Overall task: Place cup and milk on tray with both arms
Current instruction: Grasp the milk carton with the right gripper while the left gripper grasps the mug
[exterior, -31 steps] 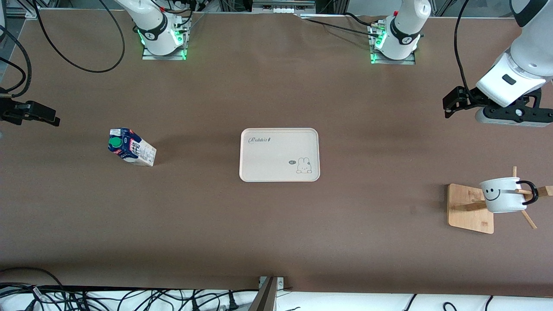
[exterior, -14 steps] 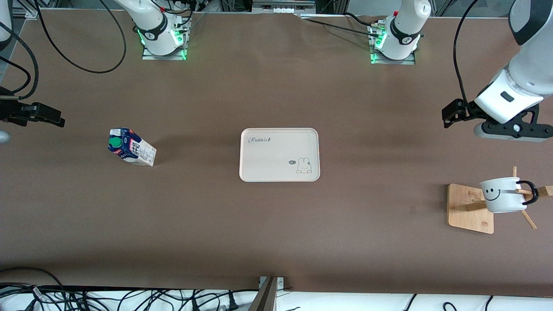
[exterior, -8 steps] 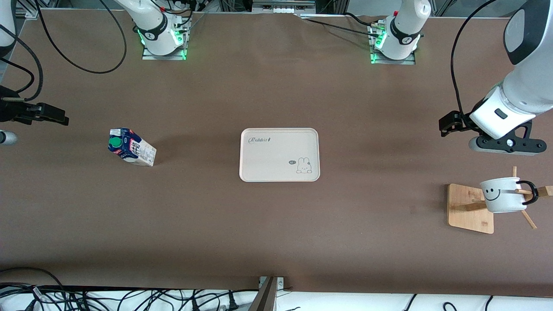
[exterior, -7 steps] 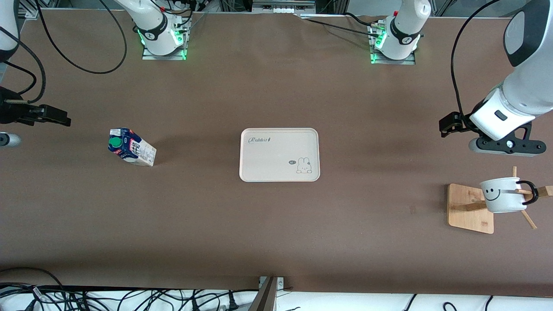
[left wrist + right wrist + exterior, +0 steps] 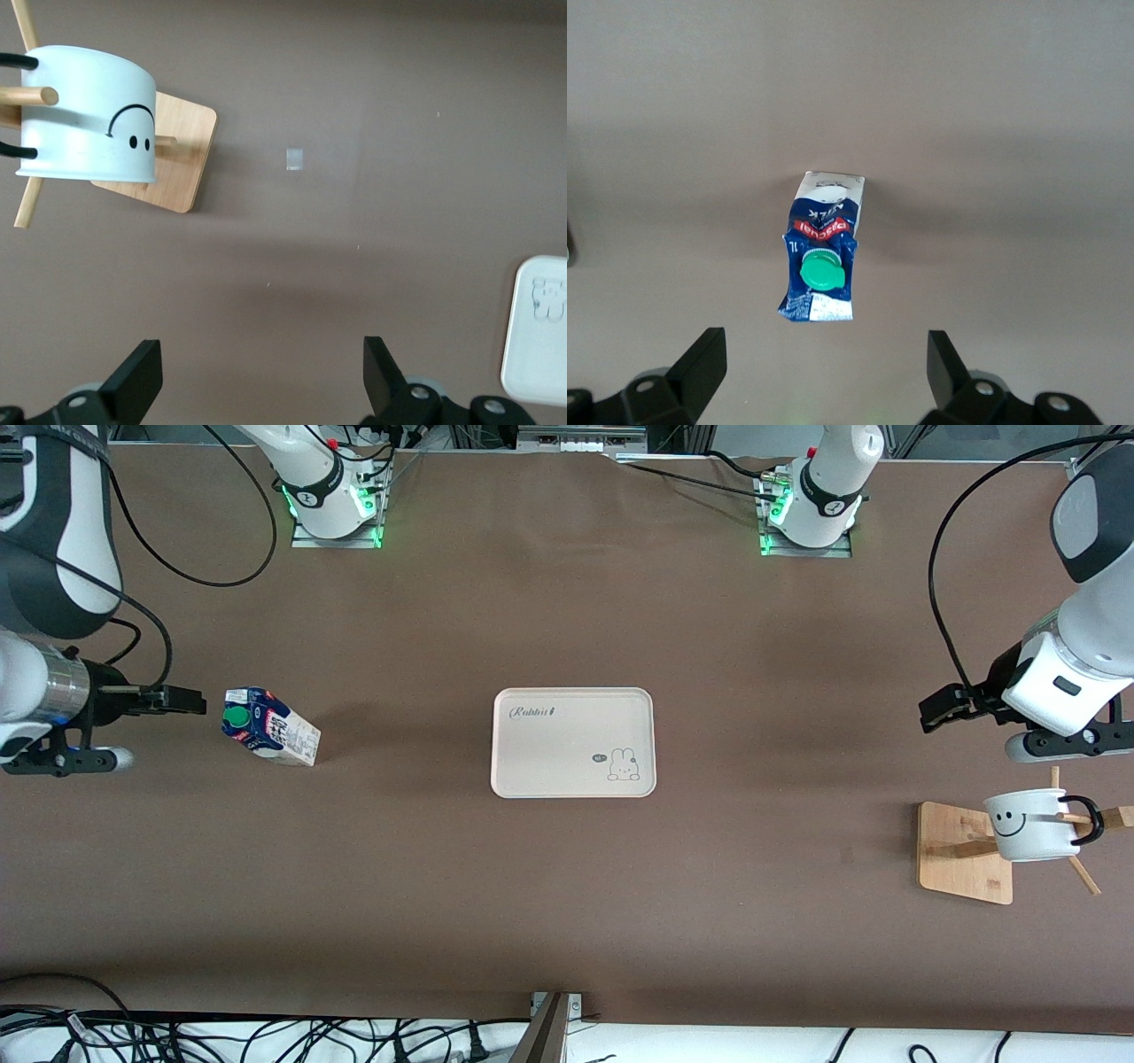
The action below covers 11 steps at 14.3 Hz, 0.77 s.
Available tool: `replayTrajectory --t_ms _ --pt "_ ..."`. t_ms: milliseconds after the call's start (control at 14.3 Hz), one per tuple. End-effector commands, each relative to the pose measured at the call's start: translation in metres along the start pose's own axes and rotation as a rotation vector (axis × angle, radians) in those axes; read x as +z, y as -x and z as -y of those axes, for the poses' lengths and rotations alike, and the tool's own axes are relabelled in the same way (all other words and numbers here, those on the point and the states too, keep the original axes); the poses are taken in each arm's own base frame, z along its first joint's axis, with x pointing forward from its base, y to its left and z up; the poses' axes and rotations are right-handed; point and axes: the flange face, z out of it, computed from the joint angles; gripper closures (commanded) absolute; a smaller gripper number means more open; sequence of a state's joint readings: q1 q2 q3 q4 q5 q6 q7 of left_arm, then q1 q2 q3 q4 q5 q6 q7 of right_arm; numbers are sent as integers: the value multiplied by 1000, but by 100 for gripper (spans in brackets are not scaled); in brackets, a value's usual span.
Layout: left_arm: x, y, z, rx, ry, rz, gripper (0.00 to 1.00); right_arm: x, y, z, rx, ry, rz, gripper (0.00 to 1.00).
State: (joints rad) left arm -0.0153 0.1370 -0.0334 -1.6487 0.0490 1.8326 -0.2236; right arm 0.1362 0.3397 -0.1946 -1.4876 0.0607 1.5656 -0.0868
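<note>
The milk [image 5: 268, 727], a dark-blue and white carton with a green cap, stands on the table toward the right arm's end. My right gripper [image 5: 188, 701] is open and empty high above it; the right wrist view shows the milk [image 5: 824, 258] ahead of my right gripper [image 5: 827, 372]. The beige tray [image 5: 573, 742] lies at the table's middle. The white smiley cup [image 5: 1032, 825] hangs by its black handle on a wooden stand toward the left arm's end. My left gripper [image 5: 937, 715] is open and empty in the air beside the stand; the left wrist view shows the cup [image 5: 89, 115] ahead of my left gripper [image 5: 261, 381].
The stand's square wooden base [image 5: 961, 853] sits under the cup, with pegs sticking out; it also shows in the left wrist view [image 5: 182, 150]. A small pale mark [image 5: 844, 855] is on the table beside it. A tray corner [image 5: 540, 328] shows in the left wrist view. Cables lie along the table's front edge.
My right gripper has swung in toward the milk and is still high above it. My left gripper has come down toward the cup and stand. The milk, cup and tray have not moved.
</note>
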Motion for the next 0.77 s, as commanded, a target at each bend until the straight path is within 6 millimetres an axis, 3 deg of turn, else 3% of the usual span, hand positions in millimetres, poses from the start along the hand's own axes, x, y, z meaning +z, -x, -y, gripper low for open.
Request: replayTrajectory --t_ms 0,140,280,420,560,700 --pt "12 30 26 -94 14 -120 0 15 -8 5 8 -58 10 0" --pt "26 36 34 -107 36 -216 0 31 -15 2 22 -102 33 0" --pt "43 31 57 -146 54 -316 0 35 -16 4 19 -102 42 0" --pt "69 31 87 -205 65 -362 0 46 -20 8 15 -98 64 0" --pt "97 23 104 -241 74 -413 0 57 -24 10 8 -86 82 0" --pt "107 17 109 -302 123 -402 0 72 -23 13 3 -84 102 0"
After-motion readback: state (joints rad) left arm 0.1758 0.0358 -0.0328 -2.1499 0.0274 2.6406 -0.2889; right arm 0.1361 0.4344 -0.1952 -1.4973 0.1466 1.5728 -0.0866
